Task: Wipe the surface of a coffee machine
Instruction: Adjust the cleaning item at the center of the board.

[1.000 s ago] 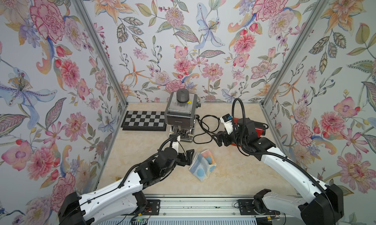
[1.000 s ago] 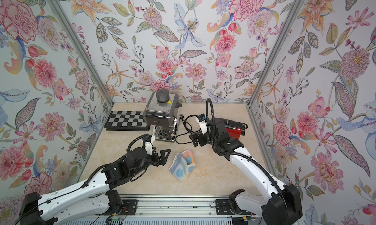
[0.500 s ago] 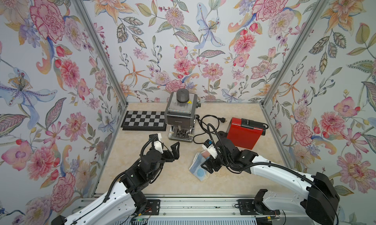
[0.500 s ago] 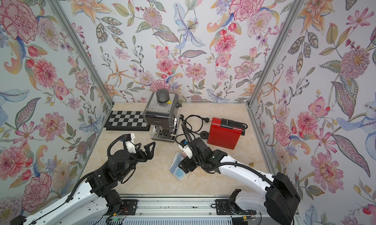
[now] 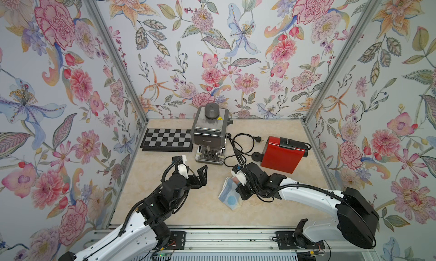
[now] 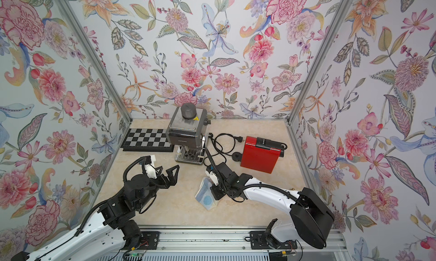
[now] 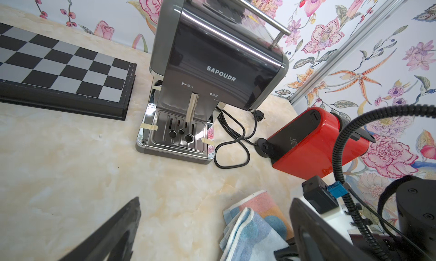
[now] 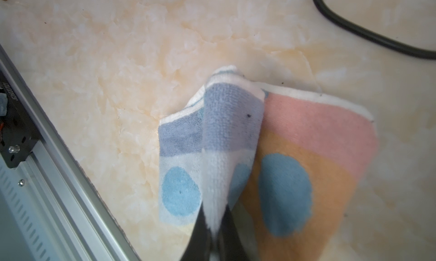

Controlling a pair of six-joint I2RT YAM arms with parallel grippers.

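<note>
Just below frame centre, the right gripper point(image 5: 238, 192) clamps a pastel, blue-dotted terry cloth point(image 5: 230, 197); left of it, the left gripper point(image 5: 197, 177) gapes empty.

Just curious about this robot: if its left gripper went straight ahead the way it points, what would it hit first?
Probably the grey coffee machine, near its drip tray; the left gripper may slant down onto bare table first, depth is unclear.

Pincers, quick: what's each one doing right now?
Left pincer: open, holding nothing.
Right pincer: shut on a fold of the towel.
</note>
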